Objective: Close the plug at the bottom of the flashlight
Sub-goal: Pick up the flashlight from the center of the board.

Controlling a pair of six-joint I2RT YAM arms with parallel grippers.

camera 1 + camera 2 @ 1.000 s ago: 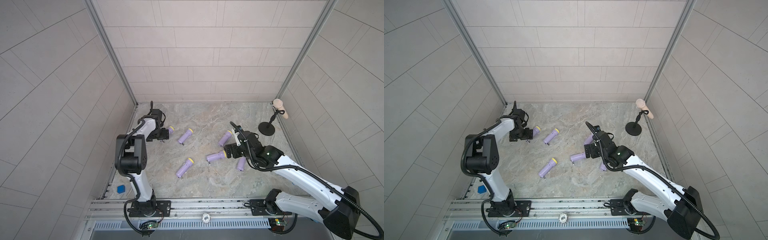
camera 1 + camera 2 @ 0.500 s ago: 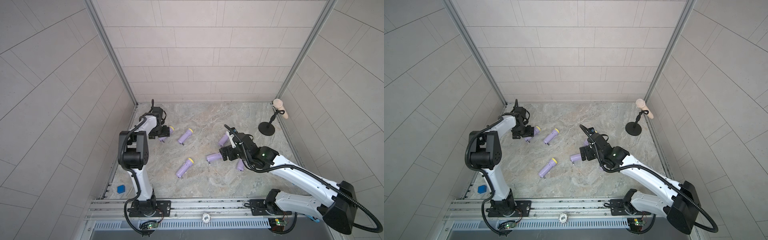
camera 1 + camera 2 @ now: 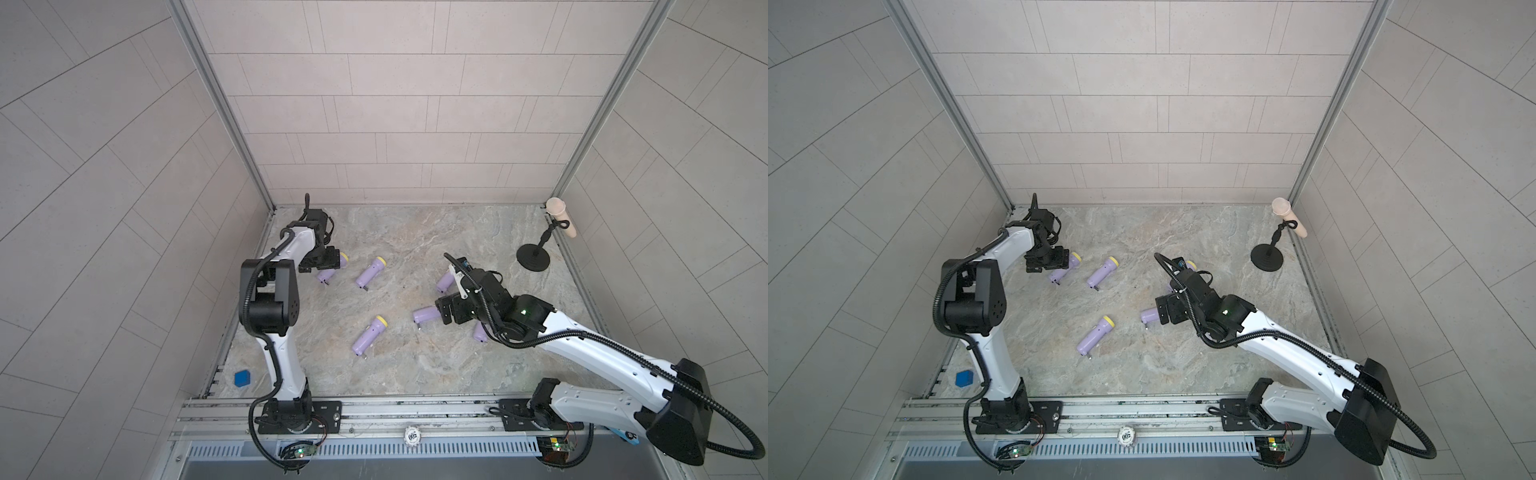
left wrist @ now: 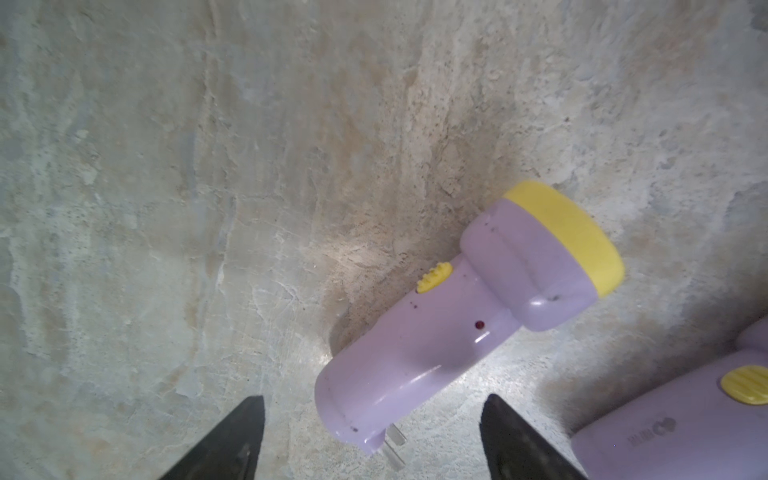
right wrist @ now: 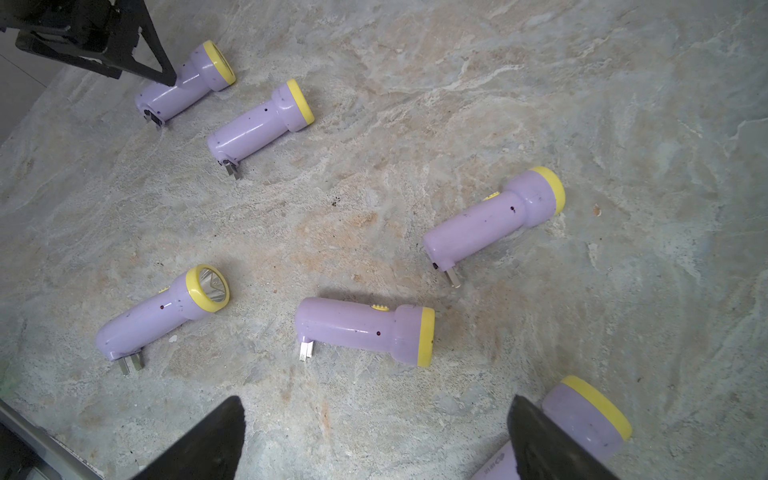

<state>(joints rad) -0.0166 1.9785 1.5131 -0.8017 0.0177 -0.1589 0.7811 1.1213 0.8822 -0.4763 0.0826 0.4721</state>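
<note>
Our left hand [image 4: 374, 399], jaws wide, straddles the plug [image 4: 392, 446] end of the flashlight [image 4: 457, 324], whose long axis points away from it.

From where I stand, the left arm [image 3: 272, 303] folds up at the elbow and reaches far forward. Its wrist is bent over, so the left gripper [image 3: 328, 264] points downward with its jaws apart. The right arm [image 3: 582, 345] stretches low and inward. The right gripper [image 3: 441, 311] faces leftward, jaws spread wide.
</note>
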